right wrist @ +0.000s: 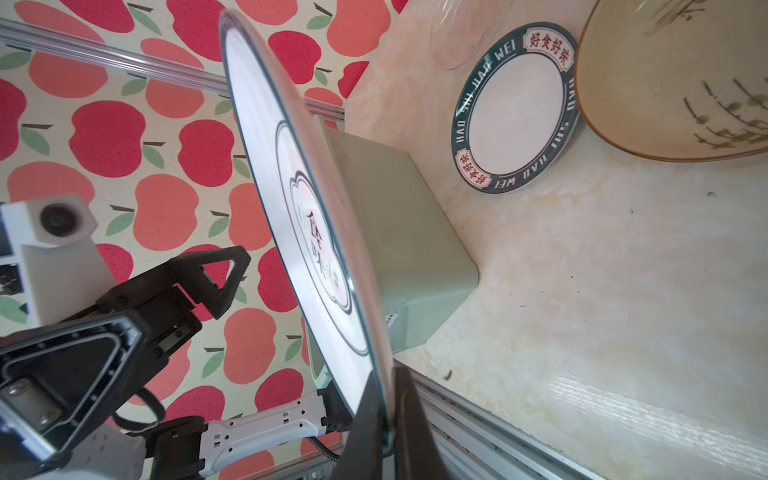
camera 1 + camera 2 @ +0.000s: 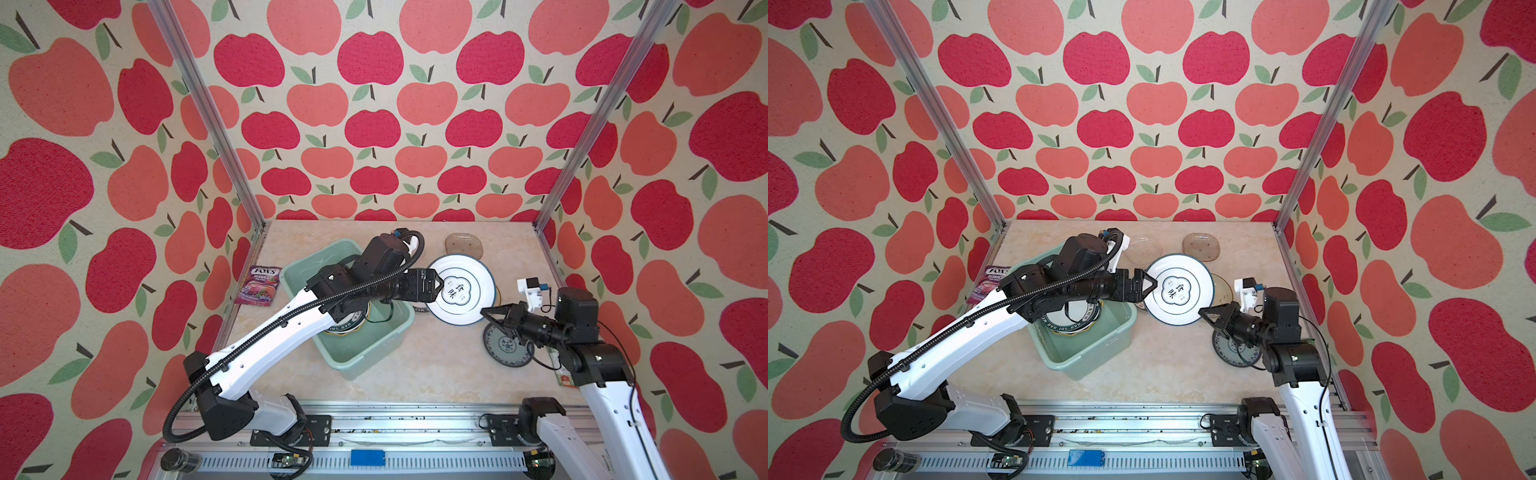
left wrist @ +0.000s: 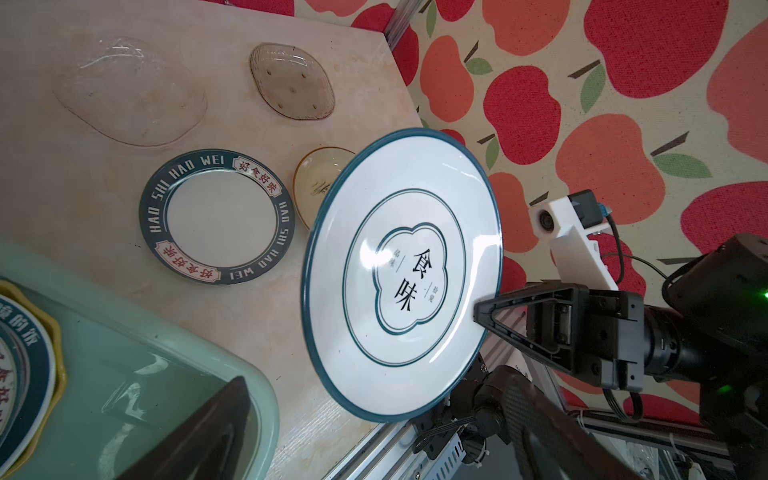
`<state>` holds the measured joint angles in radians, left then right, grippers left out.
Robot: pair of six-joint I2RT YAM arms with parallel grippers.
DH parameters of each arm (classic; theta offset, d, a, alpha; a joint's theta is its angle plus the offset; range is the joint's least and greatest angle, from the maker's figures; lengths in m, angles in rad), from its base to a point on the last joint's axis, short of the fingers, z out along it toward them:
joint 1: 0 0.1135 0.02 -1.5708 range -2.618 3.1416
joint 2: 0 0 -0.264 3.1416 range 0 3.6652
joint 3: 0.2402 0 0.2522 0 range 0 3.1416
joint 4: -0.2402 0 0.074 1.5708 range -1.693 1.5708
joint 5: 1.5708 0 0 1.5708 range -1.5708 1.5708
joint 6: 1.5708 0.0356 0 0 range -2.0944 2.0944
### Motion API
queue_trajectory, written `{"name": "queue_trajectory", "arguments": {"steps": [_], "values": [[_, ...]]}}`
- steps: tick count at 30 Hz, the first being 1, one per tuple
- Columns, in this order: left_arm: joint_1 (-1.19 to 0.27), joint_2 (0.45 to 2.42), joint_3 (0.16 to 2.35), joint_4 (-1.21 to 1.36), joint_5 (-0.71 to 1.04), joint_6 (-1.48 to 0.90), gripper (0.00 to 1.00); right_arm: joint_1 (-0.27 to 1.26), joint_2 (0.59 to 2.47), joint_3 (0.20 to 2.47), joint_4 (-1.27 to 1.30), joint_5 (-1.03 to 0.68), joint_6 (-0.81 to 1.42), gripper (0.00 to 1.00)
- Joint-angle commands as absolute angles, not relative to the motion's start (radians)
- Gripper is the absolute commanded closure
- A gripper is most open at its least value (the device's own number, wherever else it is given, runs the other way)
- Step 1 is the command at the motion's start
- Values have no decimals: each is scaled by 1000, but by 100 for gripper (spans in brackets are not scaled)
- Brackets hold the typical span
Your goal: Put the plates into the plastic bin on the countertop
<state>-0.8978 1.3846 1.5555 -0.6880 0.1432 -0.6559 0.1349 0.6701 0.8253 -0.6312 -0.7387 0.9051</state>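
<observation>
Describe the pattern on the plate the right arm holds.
White plate: teal rim, thin teal ring, central quatrefoil framing black characters; left wrist view shows it best.

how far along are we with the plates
Done: at least two stacked plates in the bin. In hand: right gripper pinches a white plate aloft, open left gripper at its opposite rim. Left: clear plate, smoky plate, lettered plate, cream plate, blue plate.

On the countertop (image 2: 436, 374), left of middle: bin (image 2: 361, 353), stack of plates (image 2: 347, 327) in it. Left of the bin: packet (image 2: 258, 286). Just right of the bin, tilted off the countertop between left gripper (image 2: 441, 284) and right gripper (image 2: 485, 311): raised plate (image 2: 465, 291). Beneath, flat: lettered plate (image 3: 216, 216) beside shallow plate (image 3: 320, 174), perhaps touching. Behind: glass plate (image 2: 1201, 247), second glass plate (image 2: 1142, 249), side by side. Front right: last plate (image 2: 500, 353).
</observation>
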Motion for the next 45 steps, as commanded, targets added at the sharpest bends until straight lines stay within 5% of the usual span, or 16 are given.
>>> {"name": "queue_trajectory", "arguments": {"steps": [1,11,42,45], "values": [[-862,1347,1499,-604,220,-711,6,130,669,878,-557,-821,957,100],[-821,1322,1405,-445,369,-778,29,133,660,872,-474,-878,1031,100],[-833,1271,1287,-278,365,-882,100,170,629,772,-370,-871,1131,100],[-829,1258,1288,-286,362,-885,100,170,634,779,-369,-870,1114,89]]}}
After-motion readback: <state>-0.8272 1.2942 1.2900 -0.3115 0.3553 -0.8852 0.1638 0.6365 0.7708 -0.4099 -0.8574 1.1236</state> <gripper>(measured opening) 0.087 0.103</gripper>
